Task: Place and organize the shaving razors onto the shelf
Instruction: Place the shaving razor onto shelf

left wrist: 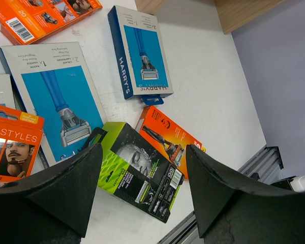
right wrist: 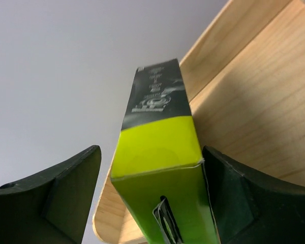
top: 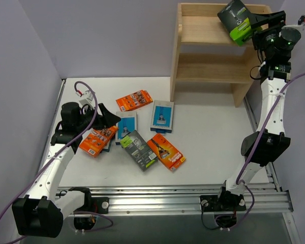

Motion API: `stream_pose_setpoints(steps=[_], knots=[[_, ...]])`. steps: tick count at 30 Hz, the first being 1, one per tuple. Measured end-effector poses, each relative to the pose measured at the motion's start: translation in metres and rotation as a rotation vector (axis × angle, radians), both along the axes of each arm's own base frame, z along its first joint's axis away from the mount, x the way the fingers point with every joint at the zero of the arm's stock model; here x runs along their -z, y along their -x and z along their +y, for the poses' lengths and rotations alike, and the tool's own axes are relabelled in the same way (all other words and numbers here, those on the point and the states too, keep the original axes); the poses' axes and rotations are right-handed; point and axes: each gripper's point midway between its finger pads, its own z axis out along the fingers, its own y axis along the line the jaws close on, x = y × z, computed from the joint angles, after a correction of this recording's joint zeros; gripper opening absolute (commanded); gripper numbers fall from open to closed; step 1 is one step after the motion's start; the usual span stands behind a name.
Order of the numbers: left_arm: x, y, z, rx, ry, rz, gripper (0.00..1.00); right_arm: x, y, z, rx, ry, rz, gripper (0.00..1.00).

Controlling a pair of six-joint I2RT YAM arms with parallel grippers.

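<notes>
Up top, the lime-ended black razor box (right wrist: 153,101) stands between the right tool's (right wrist: 151,152) parted jaws, a gap on one side, its long axis slanting back and to the left over the shelf (right wrist: 254,101).

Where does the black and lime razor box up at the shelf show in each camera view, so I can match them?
Top external: the black and lime razor box is at upper right, tilted at the top tier of the wooden shelf.
Left wrist: not in it; only a corner of the wooden shelf shows at the top edge.
Right wrist: centre, lime end nearest the camera, wooden shelf to its right.
Shared landmark: the wooden shelf.
</notes>
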Motion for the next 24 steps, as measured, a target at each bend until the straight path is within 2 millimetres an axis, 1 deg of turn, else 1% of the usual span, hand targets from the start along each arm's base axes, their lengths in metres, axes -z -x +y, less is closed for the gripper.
stream_pose_setpoints(steps=[3, 8, 10, 12, 17, 21, 24], knots=[[0.0, 0.0, -0.001, 0.005, 0.003, 0.003, 0.75, -0.013, 0.005, 0.0, 0.012, 0.036, -0.023, 0.81], [0.0, 0.002, -0.002, 0.016, 0.008, 0.004, 0.75, -0.03, 0.014, -0.002, 0.038, 0.106, -0.042, 0.83], [0.001, 0.002, -0.003, 0.018, 0.009, 0.007, 0.75, -0.033, 0.015, -0.003, 0.049, 0.13, -0.047, 0.83], [0.002, 0.002, -0.003, 0.023, 0.01, 0.012, 0.75, -0.031, 0.015, -0.005, 0.057, 0.148, -0.037, 0.83], [0.005, 0.002, -0.005, 0.033, 0.013, 0.024, 0.75, -0.017, 0.01, -0.01, 0.074, 0.179, 0.012, 0.84], [0.007, 0.002, -0.006, 0.04, 0.016, 0.031, 0.75, -0.001, 0.005, -0.017, 0.091, 0.201, 0.062, 0.85], [0.008, 0.001, -0.006, 0.042, 0.017, 0.036, 0.75, 0.005, 0.005, -0.02, 0.101, 0.217, 0.083, 0.85]])
